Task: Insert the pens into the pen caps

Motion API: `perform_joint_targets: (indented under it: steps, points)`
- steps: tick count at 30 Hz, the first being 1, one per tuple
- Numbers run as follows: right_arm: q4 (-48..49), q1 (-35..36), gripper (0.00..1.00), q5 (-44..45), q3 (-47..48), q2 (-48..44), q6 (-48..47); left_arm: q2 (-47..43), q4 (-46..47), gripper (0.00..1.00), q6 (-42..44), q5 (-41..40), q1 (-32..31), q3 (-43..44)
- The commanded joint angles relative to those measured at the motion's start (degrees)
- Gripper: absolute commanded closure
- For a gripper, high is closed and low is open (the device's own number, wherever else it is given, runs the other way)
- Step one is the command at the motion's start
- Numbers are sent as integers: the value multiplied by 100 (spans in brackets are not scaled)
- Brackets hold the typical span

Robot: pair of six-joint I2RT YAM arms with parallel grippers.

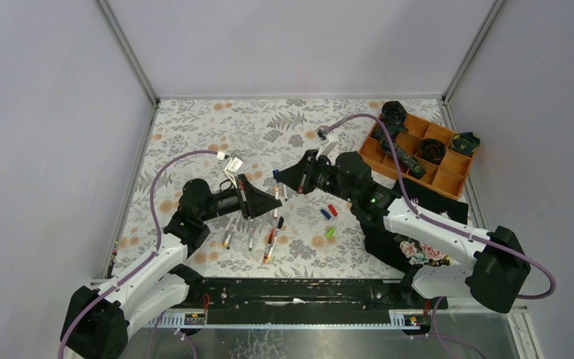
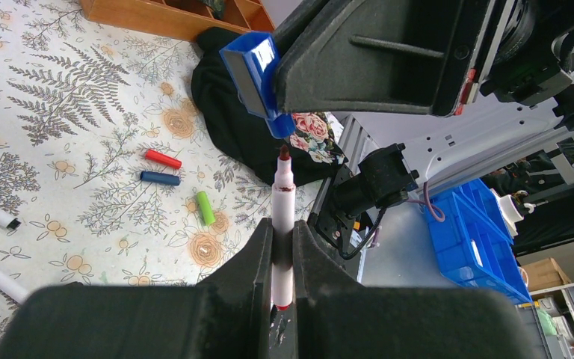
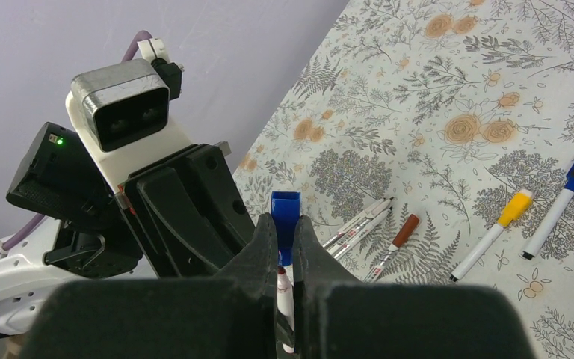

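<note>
Closest in the left wrist view, the left gripper point(image 2: 282, 243) has its jaws clamped on a white pen point(image 2: 283, 213). It stands up between the fingers, dark red tip pointing away. Just past that tip is a blue cap point(image 2: 256, 71), pinched in the closed jaws of the right gripper point(image 3: 285, 238). Tip and cap mouth are lined up and very near, but I cannot tell whether they touch.

Beyond the two grippers, on the floral tablecloth point(image 1: 254, 127), three loose caps lie near one another: a red cap point(image 2: 163, 158), a dark blue cap point(image 2: 160, 178) just beside it, and a green cap point(image 2: 205, 207) a little apart. Behind them is a crumpled black cloth point(image 2: 228, 120).

From the right wrist, a yellow-capped pen point(image 3: 493, 232) and a blue-capped pen point(image 3: 560, 202) lie side by side on the tablecloth, past the held cap. Several more pens point(image 1: 273, 241) lie flat near the left arm in the top view.

Farthest off, at the right rear corner, is a wooden tray point(image 1: 448, 179) with dark items in some compartments.
</note>
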Motion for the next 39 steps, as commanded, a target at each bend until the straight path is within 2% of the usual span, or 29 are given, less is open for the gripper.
perform_joint_targets:
  steps: [1, 26, 39]
  points:
    - [396, -15, 100, -152, 68, -16, -15, -33, 396, 100, -42, 112, -25, -60]
    - [423, 4, 100, -282, -118, -41, 8, -76, 280, 100, -3, -4, -23, -53]
    - [660, 258, 100, -213, -506, -172, 167, -126, 181, 100, 41, -137, -16, 13]
